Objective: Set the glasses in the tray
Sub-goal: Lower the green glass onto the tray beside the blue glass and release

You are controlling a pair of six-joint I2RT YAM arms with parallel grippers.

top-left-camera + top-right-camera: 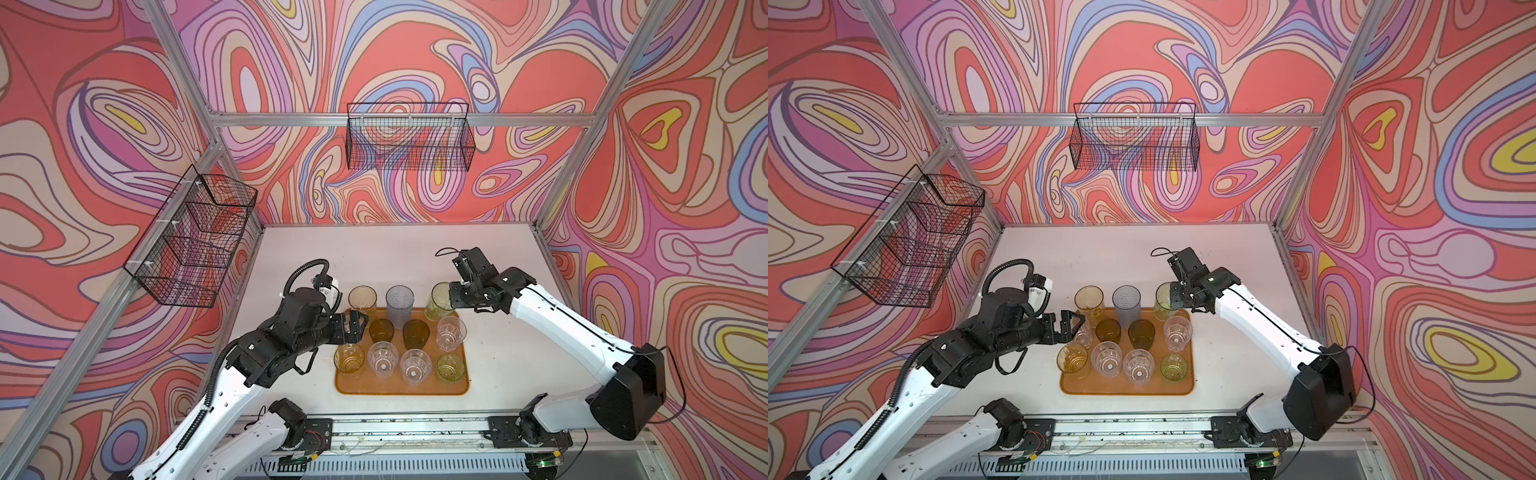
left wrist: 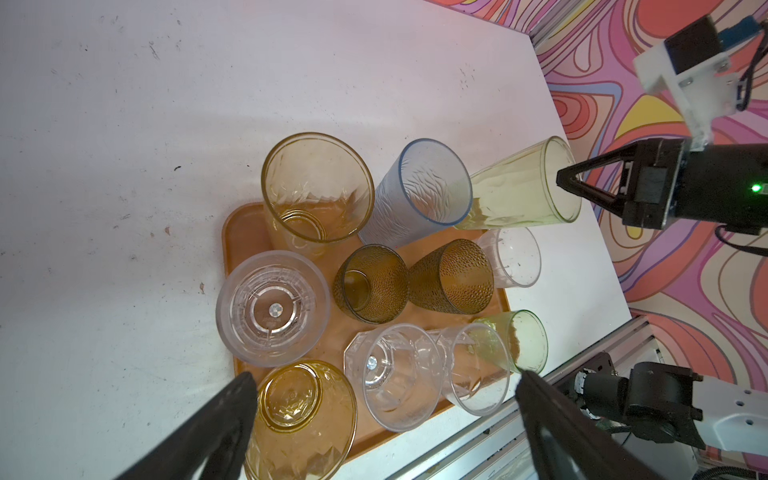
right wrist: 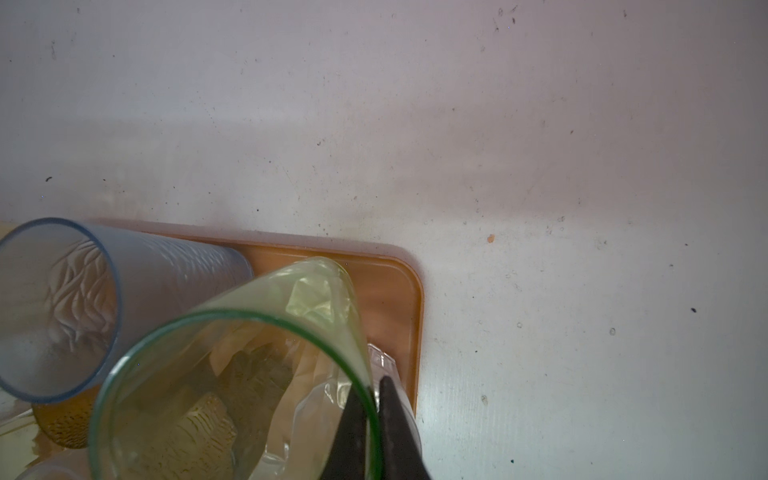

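The orange-brown tray (image 1: 399, 388) (image 1: 1125, 388) lies on the white table and carries several upright glasses, among them a tall yellow one (image 1: 363, 299), a grey-blue one (image 1: 400, 305) and short clear, amber, olive and green ones. My right gripper (image 1: 451, 293) (image 3: 374, 390) is shut on the rim of the tall yellow-green glass (image 1: 438, 301) (image 3: 232, 374), one finger inside and one outside. That glass's base is over the tray's far right corner. My left gripper (image 1: 357, 322) (image 2: 384, 380) hangs open above the tray's left side, over the glasses there (image 1: 1084, 332), holding nothing.
Two black wire baskets hang on the walls, one at the back (image 1: 409, 137) and one on the left (image 1: 195, 237). Bare white table (image 1: 374, 257) lies behind the tray. An aluminium rail (image 1: 407, 430) with the arm bases runs along the front edge.
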